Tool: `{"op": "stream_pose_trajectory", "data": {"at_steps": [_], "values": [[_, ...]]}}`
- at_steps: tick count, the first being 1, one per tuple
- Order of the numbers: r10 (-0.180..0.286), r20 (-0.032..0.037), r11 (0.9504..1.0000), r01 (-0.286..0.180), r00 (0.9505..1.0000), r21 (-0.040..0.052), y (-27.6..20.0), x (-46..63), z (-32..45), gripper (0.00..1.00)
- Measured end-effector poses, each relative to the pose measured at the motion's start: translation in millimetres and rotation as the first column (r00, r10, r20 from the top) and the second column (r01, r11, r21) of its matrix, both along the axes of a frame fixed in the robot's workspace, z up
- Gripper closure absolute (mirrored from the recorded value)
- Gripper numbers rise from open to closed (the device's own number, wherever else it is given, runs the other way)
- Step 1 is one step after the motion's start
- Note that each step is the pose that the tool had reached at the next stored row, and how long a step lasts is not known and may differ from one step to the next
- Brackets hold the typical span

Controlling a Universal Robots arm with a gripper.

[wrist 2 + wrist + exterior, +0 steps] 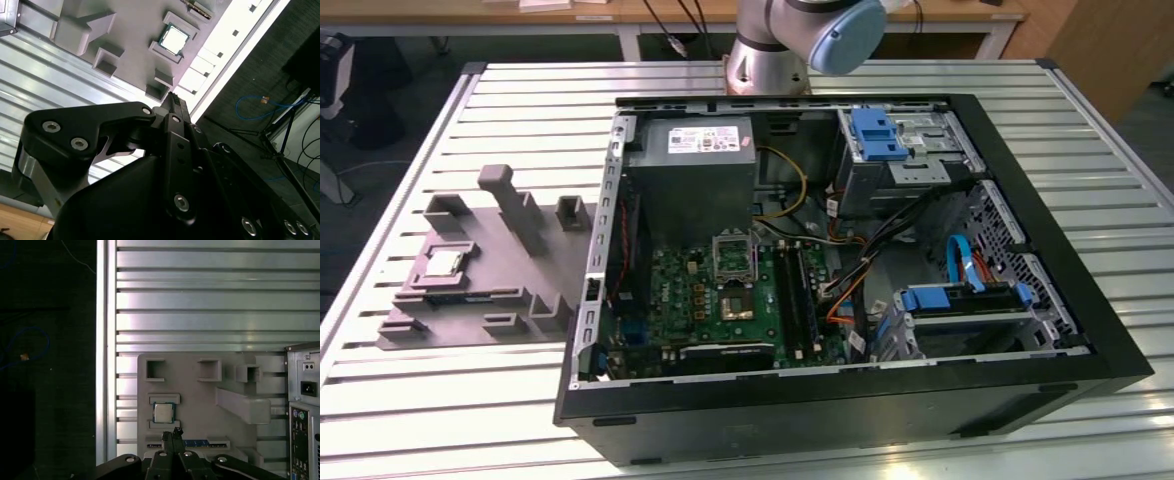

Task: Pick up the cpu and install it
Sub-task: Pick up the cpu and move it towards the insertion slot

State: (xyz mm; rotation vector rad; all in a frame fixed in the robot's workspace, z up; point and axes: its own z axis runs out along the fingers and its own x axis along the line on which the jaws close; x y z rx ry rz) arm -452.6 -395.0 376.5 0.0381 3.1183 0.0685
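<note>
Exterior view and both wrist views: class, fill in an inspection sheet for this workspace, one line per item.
Surface: slatted metal table, carrying the tray and the case.
Job's things: cpu lies flat in a recess of the grey tray, outside the open black computer case; motherboard socket sits inside the case.
Clutter: narrow circuit strip in the tray near the cpu.
End effector: fingers together, holding nothing, over the tray, apart from the cpu.
Cables: black, orange and yellow wires inside the case; blue cable on the floor.
Surroundings: wooden desk beyond the table.
</note>
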Motion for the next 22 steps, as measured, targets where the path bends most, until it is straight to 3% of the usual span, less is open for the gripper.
{"op": "stream_pose_trajectory", "data": {"at_steps": [7, 9, 10, 11, 12, 14, 19, 20, 22], "values": [[0.0, 0.0, 1.0, 0.0, 1.0, 0.0, 0.0, -0.5, 0.0, 0.89], [0.0, 0.0, 1.0, 0.0, 1.0, 0.0, 0.0, -0.6, 0.0, 0.77], [0.0, 0.0001, 1.0, 0.0, 1.0, 0.0, 0.0, -0.7, 0.0, 0.77], [0.0, 0.0001, 1.0, 0.0, 1.0, 0.0, 0.0, -0.8, 0.0, 0.65], [0.0, 0.0, 1.0, 0.0, 1.0, 0.0, 0.0, -0.8, 0.0, 0.65], [0.0, 0.0, 1.0, 0.0, 1.0, 0.0, 0.0, -1.0, 0.0, 0.53], [0.0, -0.0001, 1.0, 0.0, 1.0, 0.0, 0.0, -1.2, -0.1, 0.42], [0.0, -0.0017, 1.0, 0.0, 1.0, 0.0003, 0.1, -1.3, -0.5, 0.35], [0.013, -0.0053, 0.9999, -0.013, 0.9999, 0.0012, 0.1, -1.4, -2.4, 0.35]]}}
